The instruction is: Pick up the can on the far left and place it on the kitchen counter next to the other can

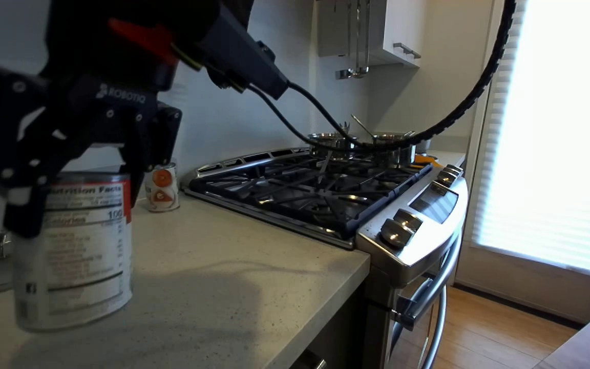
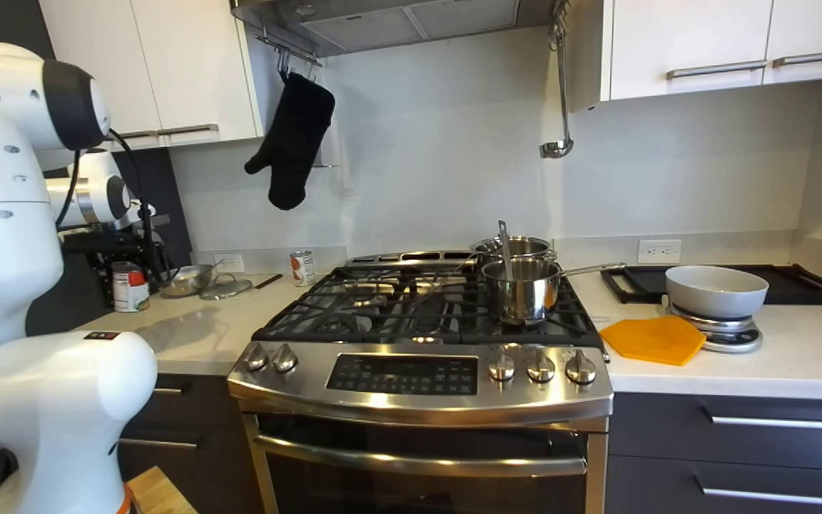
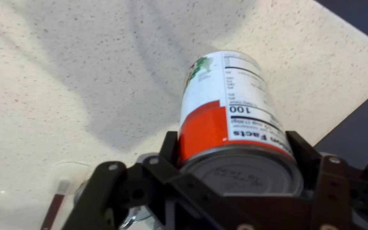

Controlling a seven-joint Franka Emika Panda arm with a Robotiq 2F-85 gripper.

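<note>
Speckled counter (image 1: 197,241), tool (image 3: 233,140) gripping can (image 3: 232,118), lettered lid (image 3: 243,177) seen in wrist view alone

In an exterior view I see the can (image 2: 130,289) nine o'clock from the stovetop (image 2: 414,325), the other can (image 2: 302,269) at ten.

The red-banded can (image 1: 85,251) is held apart from the other can (image 1: 162,190).

Wrist view looks down past the pincer (image 3: 235,143); exterior views, close beside it and farther off, share the stove (image 2: 418,403).
</note>
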